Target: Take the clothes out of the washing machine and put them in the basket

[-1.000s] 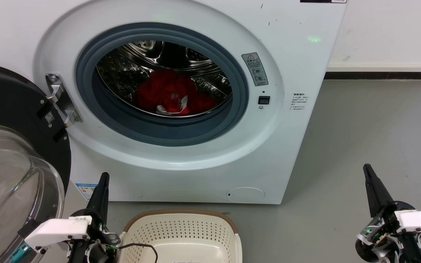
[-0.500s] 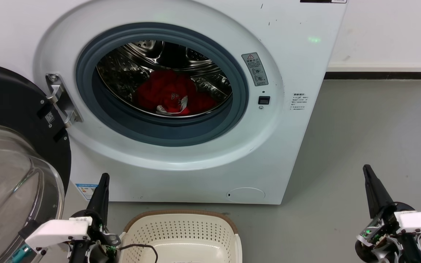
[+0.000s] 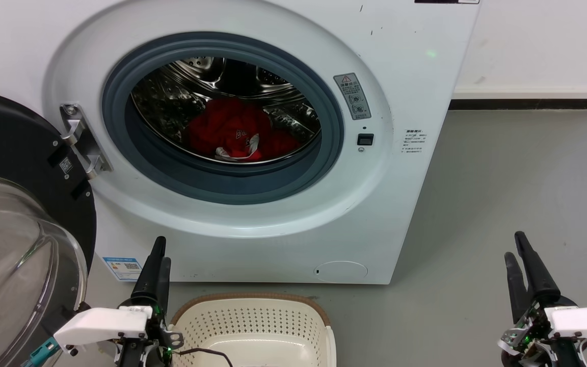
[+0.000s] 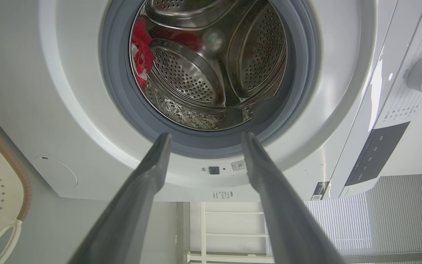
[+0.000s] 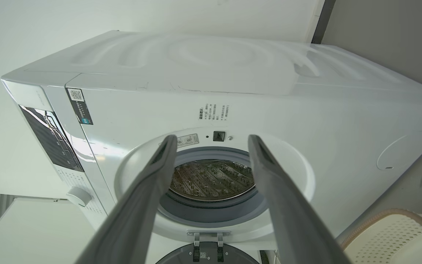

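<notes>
Washer (image 3: 405, 76): one, door (image 3: 13, 142) swung wide open at left.
Clothes (image 3: 232, 127): one red heap, low in the drum (image 3: 181, 97); number of pieces impossible to tell.
Basket (image 3: 252, 321): one, on the floor (image 3: 502, 178), down front.
Left gripper (image 3: 161, 251): one, fingers spread, holding nothing.
Right gripper (image 3: 513, 245): one, fingers spread, holding nothing, far right.
</notes>
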Motion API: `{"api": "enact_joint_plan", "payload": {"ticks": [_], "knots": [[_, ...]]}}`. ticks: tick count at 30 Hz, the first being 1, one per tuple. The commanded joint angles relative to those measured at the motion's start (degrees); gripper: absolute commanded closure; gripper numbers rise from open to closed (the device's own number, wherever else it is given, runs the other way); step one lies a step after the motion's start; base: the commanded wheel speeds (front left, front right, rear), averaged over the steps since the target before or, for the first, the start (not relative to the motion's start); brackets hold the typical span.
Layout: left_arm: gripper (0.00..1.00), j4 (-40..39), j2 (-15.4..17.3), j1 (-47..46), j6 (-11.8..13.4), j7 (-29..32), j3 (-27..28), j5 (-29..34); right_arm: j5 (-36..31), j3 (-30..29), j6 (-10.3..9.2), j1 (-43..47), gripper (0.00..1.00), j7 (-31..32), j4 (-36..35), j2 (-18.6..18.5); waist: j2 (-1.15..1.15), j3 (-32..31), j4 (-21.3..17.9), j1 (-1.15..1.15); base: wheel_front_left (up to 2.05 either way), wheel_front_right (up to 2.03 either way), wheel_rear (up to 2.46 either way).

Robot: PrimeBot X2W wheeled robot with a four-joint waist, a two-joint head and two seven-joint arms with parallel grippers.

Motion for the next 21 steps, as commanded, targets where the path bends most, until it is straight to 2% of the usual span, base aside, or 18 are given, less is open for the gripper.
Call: {"api": "enact_joint_plan", "payload": {"ticks": [1, 10, 21], "knots": [[0.0, -1.5, 0.2, -1.8, 0.0, -0.7, -0.5, 2.2, -2.3, 0.0, 0.02, -0.5, 0.0, -0.7, -1.9, -0.1, 0.0, 0.0, 0.0, 0.0, 0.0, 0.0, 0.0], [0.0, -3.4, 0.2, -1.8, 0.1, -2.7, -1.8, 12.6, -13.9, 0.3, 0.02, 0.6, 0.0, -2.7, -4.6, -0.1, 0.0, 0.0, -0.2, 0.0, 0.0, 0.0, 0.0], [0.0, -5.2, 0.2, -2.1, 1.9, -5.2, -4.9, 26.1, -30.9, 1.3, 0.02, 2.1, 0.0, -5.2, -8.2, -0.1, 0.0, -0.1, -0.3, 0.0, 0.0, 0.0, 0.0]]}}
